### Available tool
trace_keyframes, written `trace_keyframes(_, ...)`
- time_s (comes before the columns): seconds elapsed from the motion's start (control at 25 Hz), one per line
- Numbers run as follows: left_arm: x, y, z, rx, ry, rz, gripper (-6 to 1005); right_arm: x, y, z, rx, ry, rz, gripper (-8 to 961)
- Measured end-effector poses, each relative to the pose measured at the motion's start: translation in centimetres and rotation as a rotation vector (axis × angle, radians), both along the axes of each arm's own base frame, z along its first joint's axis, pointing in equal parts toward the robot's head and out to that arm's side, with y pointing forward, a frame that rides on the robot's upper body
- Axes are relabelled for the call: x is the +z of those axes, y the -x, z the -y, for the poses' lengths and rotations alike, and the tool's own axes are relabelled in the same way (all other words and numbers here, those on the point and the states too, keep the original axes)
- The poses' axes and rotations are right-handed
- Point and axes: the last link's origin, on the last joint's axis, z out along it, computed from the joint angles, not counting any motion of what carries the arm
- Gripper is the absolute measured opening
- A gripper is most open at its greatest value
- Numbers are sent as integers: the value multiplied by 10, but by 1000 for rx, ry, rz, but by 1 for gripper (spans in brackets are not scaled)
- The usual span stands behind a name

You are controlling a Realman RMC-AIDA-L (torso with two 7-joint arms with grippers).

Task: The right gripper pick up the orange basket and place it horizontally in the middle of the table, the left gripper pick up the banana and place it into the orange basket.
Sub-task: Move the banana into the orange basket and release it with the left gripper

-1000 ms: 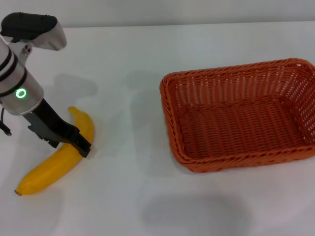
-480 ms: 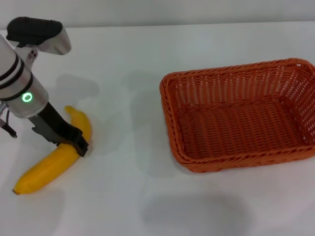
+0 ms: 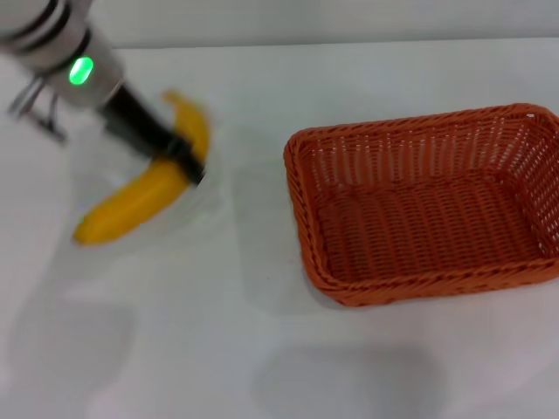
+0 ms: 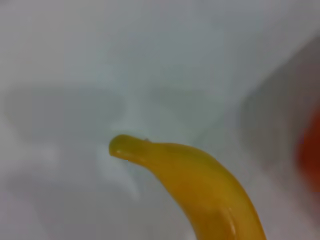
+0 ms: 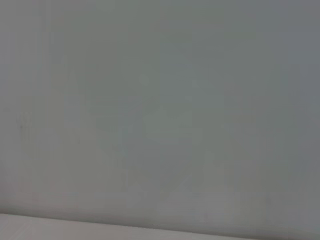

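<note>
Lifted since before: banana [image 3: 144,194], now clear of the desk [image 3: 175,349], pinched mid-length in my left gripper [image 3: 185,162] jaws. Orange basket [image 3: 428,205] sits to its right. Right gripper unseen.

Looks like a robotics lab or test bench rather than a home or a shop. Shows a plain white table [image 3: 262,349], smooth and flat, filling nearly the whole head view and meeting a pale blank wall [image 3: 349,19] along the far edge. Carries a silver-white robot arm [image 3: 52,26] with black bands and a glowing green ring light [image 3: 80,71] at the left. Holds staged props: a single banana [image 3: 140,196] and a woven orange basket [image 3: 419,286], apart from each other. Gives, from the right wrist view, a featureless grey surface [image 5: 160,100].
</note>
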Motion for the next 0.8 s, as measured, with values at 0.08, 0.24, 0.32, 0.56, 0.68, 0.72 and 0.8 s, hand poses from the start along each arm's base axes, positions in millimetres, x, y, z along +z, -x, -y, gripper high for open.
trace_keyframes(0.08, 0, -35, -9, -92, 20, 21, 508, -1, 2, -2, 7, 2, 3, 832)
trace_keyframes(0.24, -6, -102, -17, -270, 61, 33, 512, -4, 5, -5, 18, 5, 4, 832)
trace_keyframes(0.32, -14, -128, -16, -332, 78, 40, 513, -9, 7, -9, 30, 12, 1, 832)
trace_keyframes(0.56, -50, -174, -6, -431, 155, 88, 518, -16, 14, -17, 67, 8, -27, 831)
trace_keyframes(0.68, -65, -189, 1, -463, 175, 120, 520, -16, 15, -17, 80, 1, -27, 831)
trace_keyframes(0.72, -68, -192, 2, -468, 175, 121, 521, -16, 16, -17, 85, 0, -24, 831)
trace_keyframes(0.8, -74, -197, 5, -476, 172, 131, 523, -20, 16, -17, 92, 3, -24, 831)
